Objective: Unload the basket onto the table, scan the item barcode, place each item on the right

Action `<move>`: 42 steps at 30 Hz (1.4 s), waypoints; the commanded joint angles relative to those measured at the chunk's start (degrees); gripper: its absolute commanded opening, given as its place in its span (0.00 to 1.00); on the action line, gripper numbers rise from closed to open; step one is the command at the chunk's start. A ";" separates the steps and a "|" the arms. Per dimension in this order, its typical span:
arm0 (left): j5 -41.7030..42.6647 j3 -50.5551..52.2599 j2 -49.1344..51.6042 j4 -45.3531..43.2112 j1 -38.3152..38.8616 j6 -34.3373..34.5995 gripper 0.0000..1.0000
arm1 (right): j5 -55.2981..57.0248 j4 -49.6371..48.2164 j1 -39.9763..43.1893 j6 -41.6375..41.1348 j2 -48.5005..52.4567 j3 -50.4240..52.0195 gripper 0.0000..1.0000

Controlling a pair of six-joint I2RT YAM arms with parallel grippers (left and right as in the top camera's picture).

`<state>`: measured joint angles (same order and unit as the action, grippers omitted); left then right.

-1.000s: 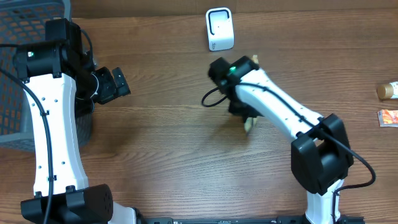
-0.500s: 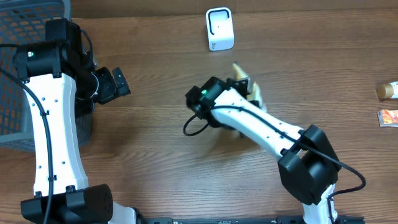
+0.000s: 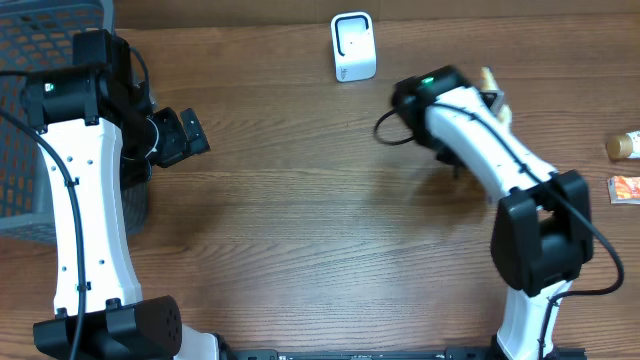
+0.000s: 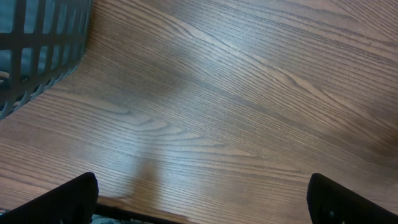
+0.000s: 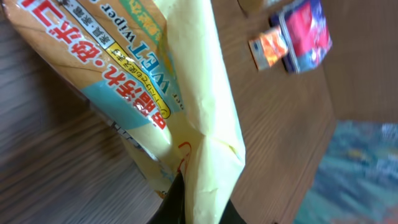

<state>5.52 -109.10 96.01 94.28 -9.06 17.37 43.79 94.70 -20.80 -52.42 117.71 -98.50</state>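
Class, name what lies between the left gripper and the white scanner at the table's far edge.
Nothing lies there. The overhead view shows only bare wooden table between the left gripper and the white scanner.

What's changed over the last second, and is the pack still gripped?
The right gripper, still shut on the wet wipe pack, swung left below the scanner, then back up to the scanner's right. Nothing was let go. The left gripper stayed open beside the basket; the scanner did not move.
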 commanded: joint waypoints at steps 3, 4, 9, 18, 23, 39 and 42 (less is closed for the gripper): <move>0.02 0.00 -0.11 -0.07 -0.31 -1.09 1.00 | -7.13 2.03 2.73 0.00 2.89 1.16 0.04; 0.02 0.00 -0.11 -0.07 -0.31 -1.09 1.00 | -7.08 2.45 1.64 0.00 3.39 1.16 0.04; 0.02 0.00 -0.11 -0.07 -0.31 -1.09 1.00 | -9.94 2.27 -5.40 1.95 5.14 1.16 0.05; 0.02 0.00 -0.11 -0.07 -0.31 -1.09 1.00 | -17.70 -1.77 -19.06 1.95 11.21 0.52 0.27; 0.02 0.00 -0.11 -0.07 -0.31 -1.09 1.00 | -21.40 0.13 -22.88 6.16 11.19 -9.20 0.78; 0.02 0.00 -0.11 -0.07 -0.31 -1.09 1.00 | -36.44 1.16 -0.83 24.52 11.28 -28.65 0.04; 0.02 0.00 -0.11 -0.07 -0.31 -1.09 1.00 | -41.53 -2.03 2.71 25.05 11.28 -22.95 0.04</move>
<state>5.52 -109.10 96.01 94.30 -9.06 17.34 9.30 93.67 -19.31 -30.09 129.73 -125.75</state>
